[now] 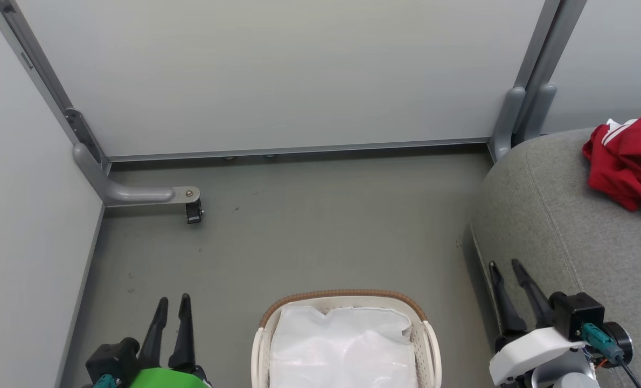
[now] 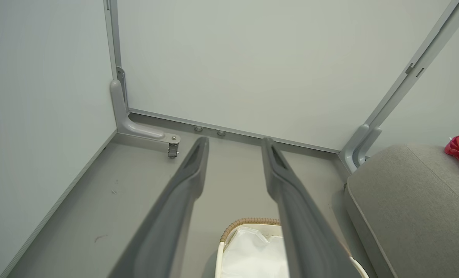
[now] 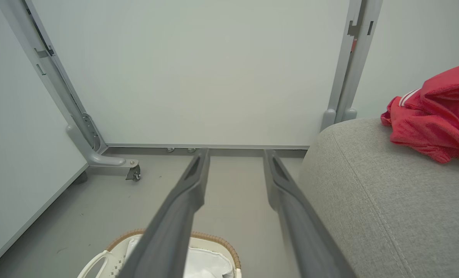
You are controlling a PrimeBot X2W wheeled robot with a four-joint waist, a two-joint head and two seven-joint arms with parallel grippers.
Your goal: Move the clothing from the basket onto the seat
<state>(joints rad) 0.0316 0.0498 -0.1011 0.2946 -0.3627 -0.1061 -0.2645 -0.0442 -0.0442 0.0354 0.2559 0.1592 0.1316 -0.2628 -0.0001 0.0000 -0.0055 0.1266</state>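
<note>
Lying on the seat, toward its far right part: the clothing, a crumpled red heap with white stripes. In the basket, down on the floor between the two arms, the white liner on top; cannot tell whether any red cloth hides under it.

Probably handles as light, soft and limp: sags from any hold, slips little on the fabric cushion, not fragile. Best to pinch a thick fold or a trimmed hem at the top of the heap, not one thin layer.

Left gripper and right gripper: fingers parted with a clear gap, nothing between them, hovering low at either side of the basket, well apart from the cloth.
</note>
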